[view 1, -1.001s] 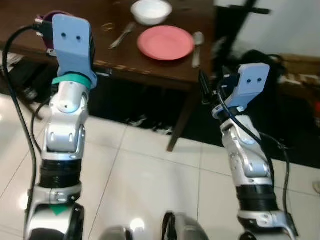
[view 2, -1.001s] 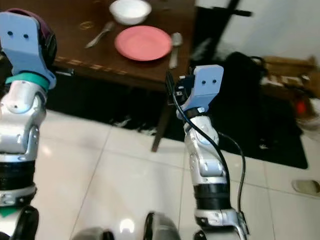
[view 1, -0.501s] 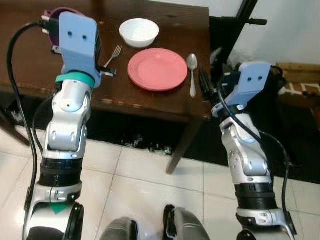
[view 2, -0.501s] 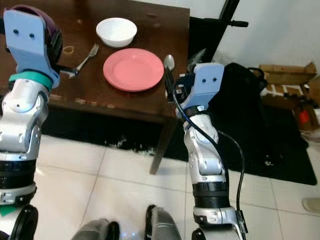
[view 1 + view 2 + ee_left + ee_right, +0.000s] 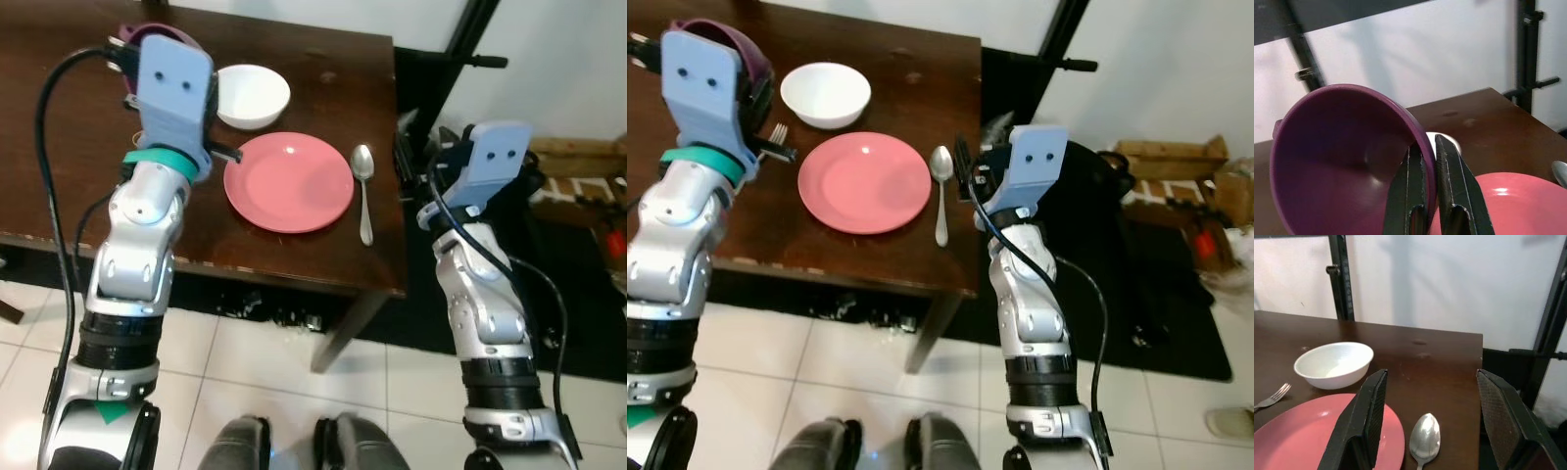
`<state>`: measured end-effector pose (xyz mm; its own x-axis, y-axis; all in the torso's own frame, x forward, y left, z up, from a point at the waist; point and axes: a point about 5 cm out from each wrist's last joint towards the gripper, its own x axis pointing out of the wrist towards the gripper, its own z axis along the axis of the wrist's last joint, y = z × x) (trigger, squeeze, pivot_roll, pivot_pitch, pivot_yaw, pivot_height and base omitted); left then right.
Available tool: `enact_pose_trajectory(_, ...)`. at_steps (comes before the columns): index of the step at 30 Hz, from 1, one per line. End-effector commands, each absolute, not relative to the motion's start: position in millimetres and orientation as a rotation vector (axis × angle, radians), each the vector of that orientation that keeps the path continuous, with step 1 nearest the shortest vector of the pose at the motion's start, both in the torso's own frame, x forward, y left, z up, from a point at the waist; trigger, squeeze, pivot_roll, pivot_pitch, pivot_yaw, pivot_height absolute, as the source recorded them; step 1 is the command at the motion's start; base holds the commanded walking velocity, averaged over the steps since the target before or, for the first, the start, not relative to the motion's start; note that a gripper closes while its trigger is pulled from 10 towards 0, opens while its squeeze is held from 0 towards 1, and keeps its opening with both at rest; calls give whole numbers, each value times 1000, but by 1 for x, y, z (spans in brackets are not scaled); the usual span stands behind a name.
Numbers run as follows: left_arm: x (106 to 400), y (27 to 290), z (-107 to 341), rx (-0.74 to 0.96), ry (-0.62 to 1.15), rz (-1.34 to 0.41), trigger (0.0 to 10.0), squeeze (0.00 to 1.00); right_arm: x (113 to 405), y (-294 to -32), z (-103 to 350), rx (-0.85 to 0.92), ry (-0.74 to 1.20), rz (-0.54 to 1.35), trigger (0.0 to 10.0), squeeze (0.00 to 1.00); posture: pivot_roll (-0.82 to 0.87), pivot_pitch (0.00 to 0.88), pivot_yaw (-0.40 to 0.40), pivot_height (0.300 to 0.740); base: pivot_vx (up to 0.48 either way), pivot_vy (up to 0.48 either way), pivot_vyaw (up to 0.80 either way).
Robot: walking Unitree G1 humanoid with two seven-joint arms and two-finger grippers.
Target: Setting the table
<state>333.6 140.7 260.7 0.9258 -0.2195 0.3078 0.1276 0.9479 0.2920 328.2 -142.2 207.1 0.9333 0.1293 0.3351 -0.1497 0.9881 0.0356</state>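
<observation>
Above the dark tabletop (image 5: 323, 59), left claw (image 5: 1426, 152) pinched on purple mug's (image 5: 1337, 152) rim, carried high for setting beside pink plate (image 5: 288, 182), white bowl (image 5: 252, 95), fork (image 5: 776, 134), spoon (image 5: 363, 178). Right claw (image 5: 1432, 411) spread wide, empty, off the table's edge. Closer than half a second ago: whole place setting now directly below.

Dark wood table (image 5: 59, 147) w/ pink plate (image 5: 288, 182) near front right corner. White bowl (image 5: 252, 96) just behind plate, spoon (image 5: 363, 191) just right of it, fork (image 5: 776, 134) at its left.
</observation>
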Motion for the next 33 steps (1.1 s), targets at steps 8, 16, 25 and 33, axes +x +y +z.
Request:
enact_pose_trajectory(8,336,151,253,470,-279,-220,10000,0,327,-145,206,58,-343,136,10000,0,76,45,13,740,0,0,0)
enact_pose_trajectory(16,342,174,244,747,-189,-293,10000,0,325,-143,206,60,-347,143,10000,0,92,66,21,740,0,0,0)
enact_pose_trajectory(25,347,229,234,1121,120,-593,10000,0,319,-145,200,70,-336,129,10000,0,103,95,43,740,0,0,0)
enact_pose_trajectory(33,347,247,229,1069,303,-764,10000,0,319,-145,199,74,-329,128,10000,0,104,111,41,740,0,0,0)
